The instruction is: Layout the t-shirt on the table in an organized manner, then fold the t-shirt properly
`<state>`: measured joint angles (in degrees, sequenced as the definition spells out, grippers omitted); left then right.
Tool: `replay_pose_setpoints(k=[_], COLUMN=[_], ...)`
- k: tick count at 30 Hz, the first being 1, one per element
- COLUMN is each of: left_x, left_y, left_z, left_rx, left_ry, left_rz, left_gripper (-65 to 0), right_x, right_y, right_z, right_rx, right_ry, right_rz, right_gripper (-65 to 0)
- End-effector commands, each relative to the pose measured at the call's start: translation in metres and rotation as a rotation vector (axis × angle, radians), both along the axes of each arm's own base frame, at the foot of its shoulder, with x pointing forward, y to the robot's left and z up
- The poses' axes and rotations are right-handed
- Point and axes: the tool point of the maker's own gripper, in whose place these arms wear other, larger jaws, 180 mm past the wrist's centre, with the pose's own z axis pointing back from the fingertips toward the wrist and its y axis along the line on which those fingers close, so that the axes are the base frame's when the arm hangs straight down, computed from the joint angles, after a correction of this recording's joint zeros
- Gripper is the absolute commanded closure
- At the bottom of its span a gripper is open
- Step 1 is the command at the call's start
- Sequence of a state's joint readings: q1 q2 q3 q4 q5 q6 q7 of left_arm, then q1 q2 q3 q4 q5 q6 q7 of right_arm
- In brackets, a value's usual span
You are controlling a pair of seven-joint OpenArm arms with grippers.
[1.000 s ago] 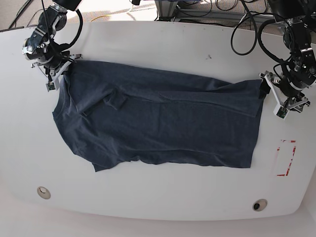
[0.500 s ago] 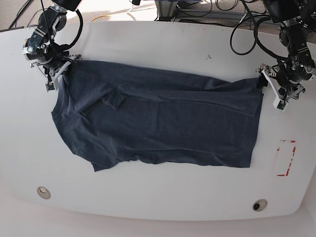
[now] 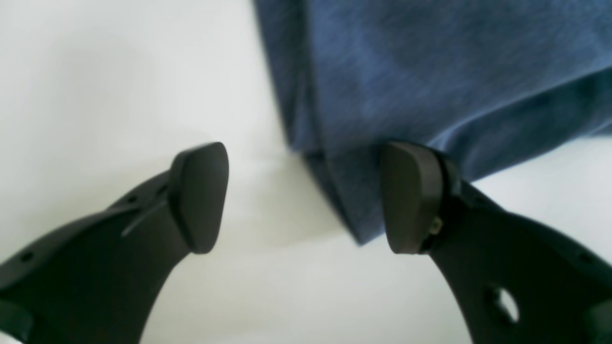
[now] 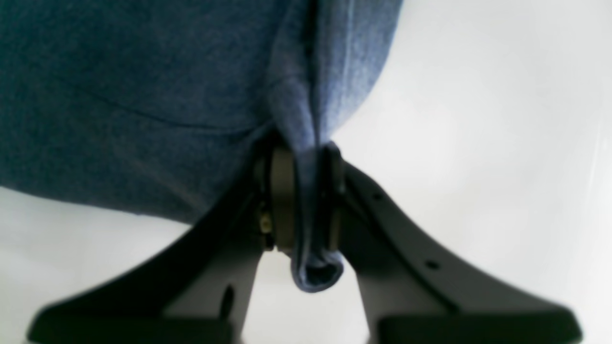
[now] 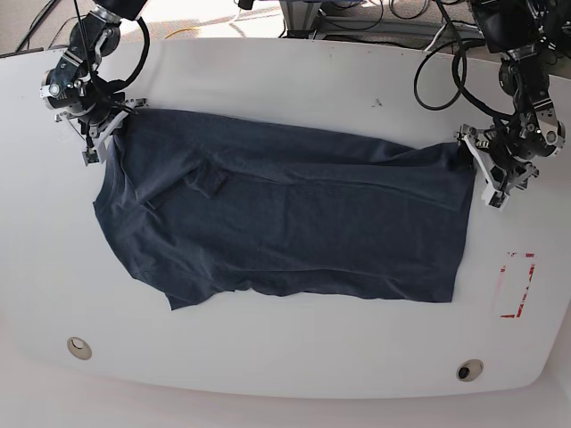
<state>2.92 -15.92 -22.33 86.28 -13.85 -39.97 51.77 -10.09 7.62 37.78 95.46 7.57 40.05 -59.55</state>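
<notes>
The dark navy t-shirt [image 5: 285, 223] lies spread across the white table [image 5: 294, 80], with wrinkles and a folded patch near its left end. My right gripper [image 5: 100, 134] is at the shirt's far left corner. In the right wrist view my right gripper [image 4: 306, 205] is shut on a bunched fold of the t-shirt [image 4: 143, 95]. My left gripper [image 5: 479, 169] stands open at the shirt's far right corner. In the left wrist view the left gripper [image 3: 306, 196] has its jaws wide apart, with the t-shirt [image 3: 430, 71] corner lying between them and against one pad [image 3: 406, 196].
A red rectangle outline [image 5: 516, 285] is marked on the table right of the shirt. Two round grommet holes [image 5: 78, 347] [image 5: 468, 369] sit near the front edge. Cables [image 5: 375, 18] hang beyond the far edge. A small dark mark [image 5: 377, 102] lies behind the shirt.
My left arm has shifted toward the far side and slightly inward at the shirt's right corner, jaws still open. My right gripper has held still on the cloth.
</notes>
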Motion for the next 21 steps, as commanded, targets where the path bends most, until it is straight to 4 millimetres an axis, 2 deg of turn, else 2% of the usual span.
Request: replay_pose_setpoints(k=[1,7,12,14,18,21], left_x=[0.004,0.013,0.01,0.007,0.002,0.0], left_y=[0.007,-0.009,-0.015,-0.014,-0.008,-0.004], left_z=[0.005,-0.001,-0.011,-0.015,-0.022,-0.024], left_rx=[0.007,-0.015,-0.03,-0.031,-0.001,0.027], left_ry=[-0.016,-0.016,0.002,0.015,0.047,0.059], left_rz=[0.005,-0.042,-0.057,-0.053,-0.049,-0.05], left_gripper=[-46.5,-45.8,-43.6,-37.5,-20.7,-11.4], right_x=[-0.007,-0.007,-0.007,-0.006,-0.006,-0.006], right_y=[-0.007,-0.006,-0.005,-0.005,-0.007,-0.007], right_z=[-0.002,-0.002,-0.002,-0.001,0.0,0.0], right_rx=[-0.03,-0.029,-0.028,-0.029,-0.032,-0.032], right_ry=[0.043,0.043,0.042,0.039,0.039,0.039], right_rz=[0.0,0.0,0.0,0.0,0.001,-0.001], right_gripper=[-8.6,-8.6,-8.6,-8.6,-8.4,-8.4])
